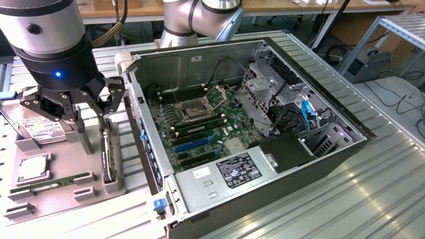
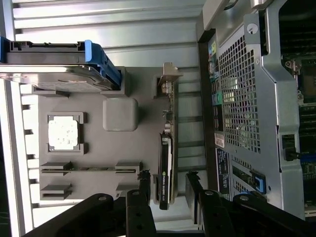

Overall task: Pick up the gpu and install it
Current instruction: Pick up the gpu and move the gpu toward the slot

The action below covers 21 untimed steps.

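The gpu (image 1: 106, 155) is a thin dark card standing on its edge in a slot of the grey parts tray (image 1: 79, 209), just beside the open computer case (image 1: 299, 164). In the wrist view the gpu (image 2: 165, 170) shows its black cooler and a silvery bracket end. My gripper (image 1: 93, 107) hangs open above the card's far end. In the wrist view my gripper (image 2: 168, 190) has one dark finger on each side of the card, and I see no contact.
On the grey parts tray (image 2: 121, 148) lie a hard drive (image 1: 39, 128), a silver processor (image 1: 32, 168) and a green memory stick (image 1: 54, 183). The case's motherboard (image 1: 199, 124) lies exposed with blue slots. The case wall (image 2: 247, 98) stands close to the card.
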### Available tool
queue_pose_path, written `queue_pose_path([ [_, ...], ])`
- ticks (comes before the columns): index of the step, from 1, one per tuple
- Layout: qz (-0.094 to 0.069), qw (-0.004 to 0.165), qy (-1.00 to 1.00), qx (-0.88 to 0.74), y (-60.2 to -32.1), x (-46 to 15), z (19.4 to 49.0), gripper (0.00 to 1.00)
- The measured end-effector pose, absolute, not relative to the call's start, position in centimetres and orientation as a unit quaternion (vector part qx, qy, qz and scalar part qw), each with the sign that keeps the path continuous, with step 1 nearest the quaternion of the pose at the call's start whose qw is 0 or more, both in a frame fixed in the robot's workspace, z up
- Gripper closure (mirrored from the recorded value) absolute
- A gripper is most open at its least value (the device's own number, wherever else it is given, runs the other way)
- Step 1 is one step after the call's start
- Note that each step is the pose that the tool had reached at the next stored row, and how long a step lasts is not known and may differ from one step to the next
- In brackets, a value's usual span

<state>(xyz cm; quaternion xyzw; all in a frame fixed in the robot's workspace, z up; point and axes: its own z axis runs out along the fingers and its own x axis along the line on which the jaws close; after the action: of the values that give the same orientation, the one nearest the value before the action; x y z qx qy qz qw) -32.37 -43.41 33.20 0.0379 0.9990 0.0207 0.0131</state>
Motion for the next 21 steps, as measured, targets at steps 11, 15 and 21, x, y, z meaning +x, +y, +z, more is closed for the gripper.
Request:
queue_pose_path([
  [11, 0.021, 0.013, 0.999, 0.038, -43.40, -32.39, 32.81, 0.58],
  [15, 0.021, 0.013, 0.999, 0.038, -43.40, -32.39, 32.67, 0.58],
  [21, 0.021, 0.013, 0.999, 0.038, -43.40, -32.39, 32.41, 0.58],
])
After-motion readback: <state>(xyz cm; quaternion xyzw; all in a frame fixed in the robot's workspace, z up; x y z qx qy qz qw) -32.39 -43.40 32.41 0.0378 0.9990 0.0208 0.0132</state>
